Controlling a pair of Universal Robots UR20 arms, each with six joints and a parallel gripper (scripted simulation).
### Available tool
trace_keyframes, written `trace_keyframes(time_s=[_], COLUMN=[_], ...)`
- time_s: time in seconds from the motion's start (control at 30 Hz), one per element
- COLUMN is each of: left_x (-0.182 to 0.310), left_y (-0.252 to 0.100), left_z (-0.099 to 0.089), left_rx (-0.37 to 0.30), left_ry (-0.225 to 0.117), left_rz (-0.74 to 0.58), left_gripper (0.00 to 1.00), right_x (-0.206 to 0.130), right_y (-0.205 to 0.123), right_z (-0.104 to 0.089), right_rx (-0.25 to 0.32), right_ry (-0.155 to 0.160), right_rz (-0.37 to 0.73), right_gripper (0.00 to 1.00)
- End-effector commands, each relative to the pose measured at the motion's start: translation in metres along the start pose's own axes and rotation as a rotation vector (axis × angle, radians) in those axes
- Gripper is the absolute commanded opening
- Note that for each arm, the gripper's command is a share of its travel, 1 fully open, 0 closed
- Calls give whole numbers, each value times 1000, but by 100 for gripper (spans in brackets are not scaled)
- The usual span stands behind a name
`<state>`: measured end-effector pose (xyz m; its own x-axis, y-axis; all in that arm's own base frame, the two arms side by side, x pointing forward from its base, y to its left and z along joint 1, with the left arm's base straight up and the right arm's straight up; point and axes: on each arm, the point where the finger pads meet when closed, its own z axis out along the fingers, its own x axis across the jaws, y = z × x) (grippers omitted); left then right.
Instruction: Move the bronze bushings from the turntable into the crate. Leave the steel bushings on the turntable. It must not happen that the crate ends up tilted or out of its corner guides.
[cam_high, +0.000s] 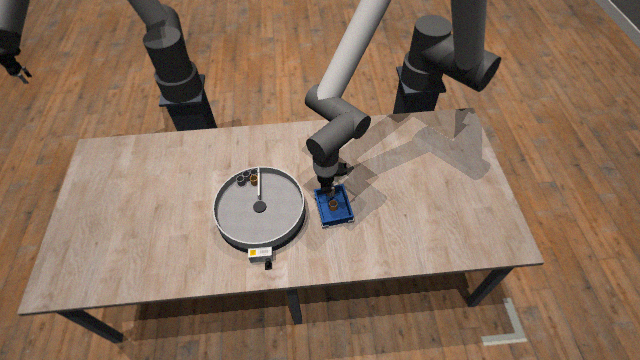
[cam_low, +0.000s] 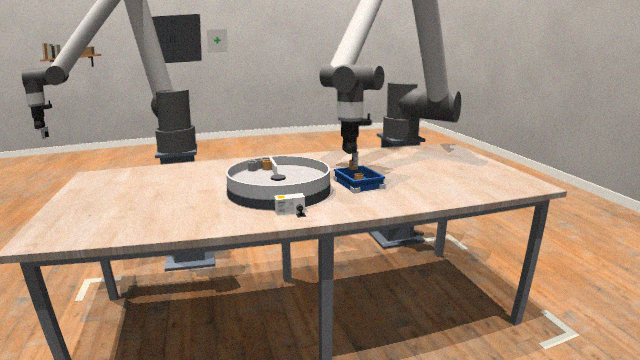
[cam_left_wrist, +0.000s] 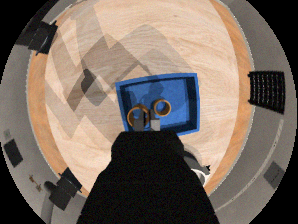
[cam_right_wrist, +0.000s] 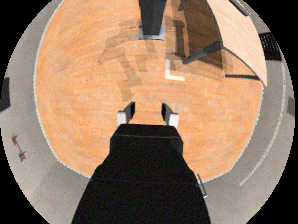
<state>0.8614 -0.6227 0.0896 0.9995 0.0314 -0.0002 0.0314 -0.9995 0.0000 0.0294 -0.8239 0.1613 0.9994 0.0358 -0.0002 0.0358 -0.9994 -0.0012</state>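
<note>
The blue crate (cam_high: 341, 216) (cam_low: 371, 184) (cam_left_wrist: 175, 85) looks level between its pale corner guides (cam_low: 355, 189). One bronze bushing (cam_low: 359, 176) (cam_left_wrist: 155, 108) stands upright in it. My left gripper (cam_low: 354, 162) (cam_left_wrist: 147, 114) is shut on the wall of another bronze bushing (cam_low: 351, 164) (cam_left_wrist: 130, 114), just above the crate's back part. On the turntable (cam_high: 235, 215) (cam_low: 305, 173), one bronze bushing (cam_high: 254, 178) (cam_low: 267, 164) stands beside the divider, near several steel bushings (cam_high: 241, 181) (cam_low: 252, 165). My right gripper (cam_high: 23, 75) (cam_low: 45, 133) (cam_right_wrist: 148, 107) is open and empty, far off the table.
The turntable's raised rim stands close beside the crate. A pale divider bar (cam_high: 259, 185) (cam_low: 274, 166) runs from its hub to the back rim. A white control box (cam_high: 260, 254) (cam_low: 289, 204) stands at the turntable's front. The right arm is well away from the crate.
</note>
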Motion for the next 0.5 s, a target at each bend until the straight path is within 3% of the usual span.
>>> trace_keyframes(time_s=[0.0, 0.47], left_x=[0, 0], left_y=[0, 0], left_z=[-1, 1], left_rx=[-1, -1], left_ry=[1, 1], left_rz=[0, 0], left_gripper=[0, 0], right_x=[0, 0], right_y=[0, 0], right_z=[-1, -1], right_rx=[-1, -1], right_ry=[0, 0], right_rz=[0, 0], right_gripper=[100, 100])
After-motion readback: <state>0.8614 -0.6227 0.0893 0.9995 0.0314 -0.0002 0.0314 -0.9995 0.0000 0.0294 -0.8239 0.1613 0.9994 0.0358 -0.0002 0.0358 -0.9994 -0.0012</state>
